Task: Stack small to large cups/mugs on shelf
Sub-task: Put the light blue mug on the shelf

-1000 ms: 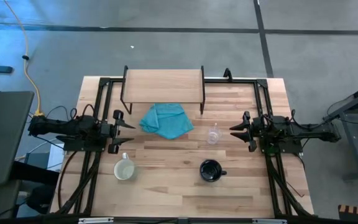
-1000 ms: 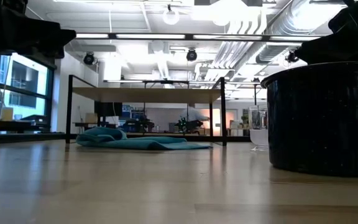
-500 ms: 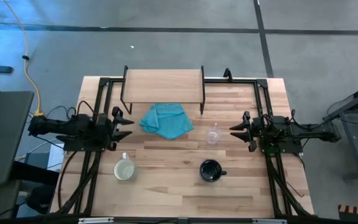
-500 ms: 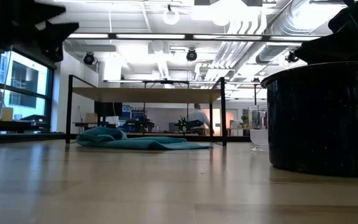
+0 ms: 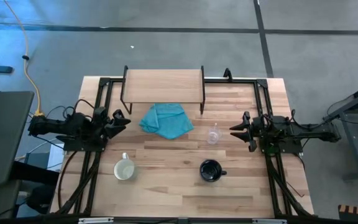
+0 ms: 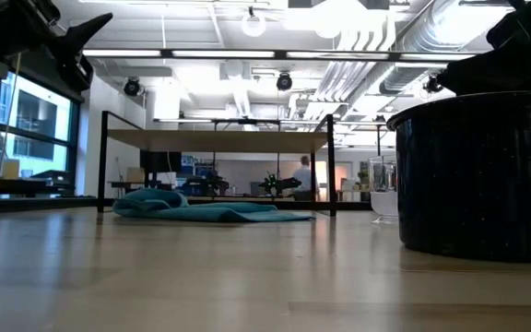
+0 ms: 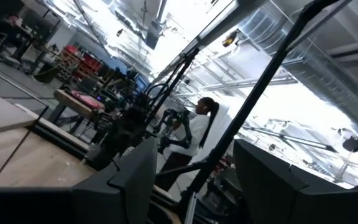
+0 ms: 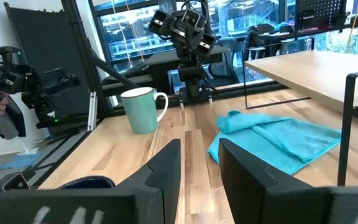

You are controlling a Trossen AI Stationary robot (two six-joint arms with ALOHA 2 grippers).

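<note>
The pale mug (image 5: 124,169) stands upright on the table at the near left, and the black mug (image 5: 211,170) at the near right. The clear glass cup (image 5: 214,135) stands near the table's middle, just in front of my right gripper (image 5: 234,130). The shelf (image 5: 163,85) stands on its black legs at the far edge, its board bare. My left gripper (image 5: 122,120) hovers open at the table's left side, tipped upward. My right gripper (image 8: 201,171) is level above the table, with a narrow gap between its fingers and nothing in it.
A crumpled teal cloth (image 5: 166,120) lies on the table in front of the shelf, between the two grippers. Black frame rails (image 5: 263,106) run along the table's left and right sides. A person (image 7: 201,124) stands in the room beyond the table.
My left gripper has rolled about its own axis and tipped upward, rising a little at the table's left side. The mugs, the glass cup, the cloth and my right arm have kept still.
</note>
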